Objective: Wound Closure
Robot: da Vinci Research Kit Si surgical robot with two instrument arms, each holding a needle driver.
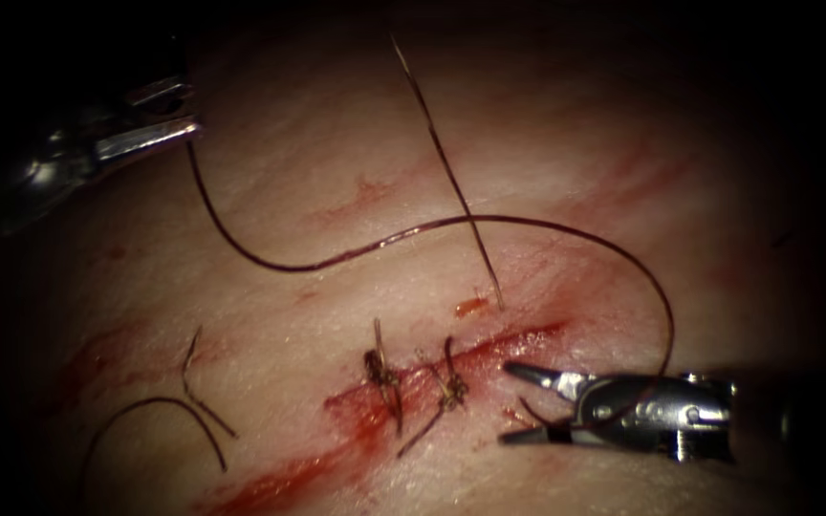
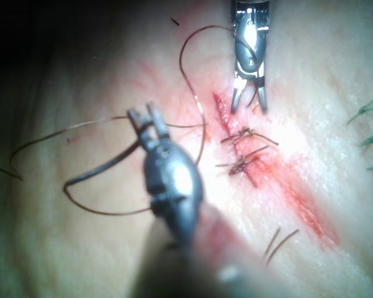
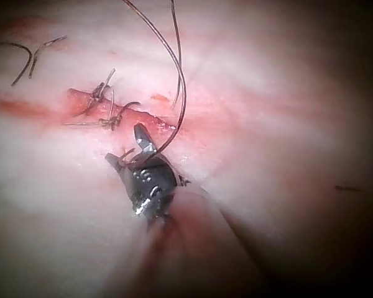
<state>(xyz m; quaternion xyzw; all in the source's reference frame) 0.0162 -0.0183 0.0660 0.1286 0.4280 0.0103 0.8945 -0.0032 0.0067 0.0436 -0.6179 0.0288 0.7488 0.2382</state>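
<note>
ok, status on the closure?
Left tool shut on needle near one end, clear of tissue. Right tool open, empty, at cut's right end. Thread draped over right tool.

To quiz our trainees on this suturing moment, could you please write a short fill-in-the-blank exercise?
1. The left end effector is shut on the ___.
2. The right end effector, at the right end of the cut, has its jaws ___ and holds nothing.
3. The cut carries ___ knotted stitches.
Missing words: needle; open; two.
</note>
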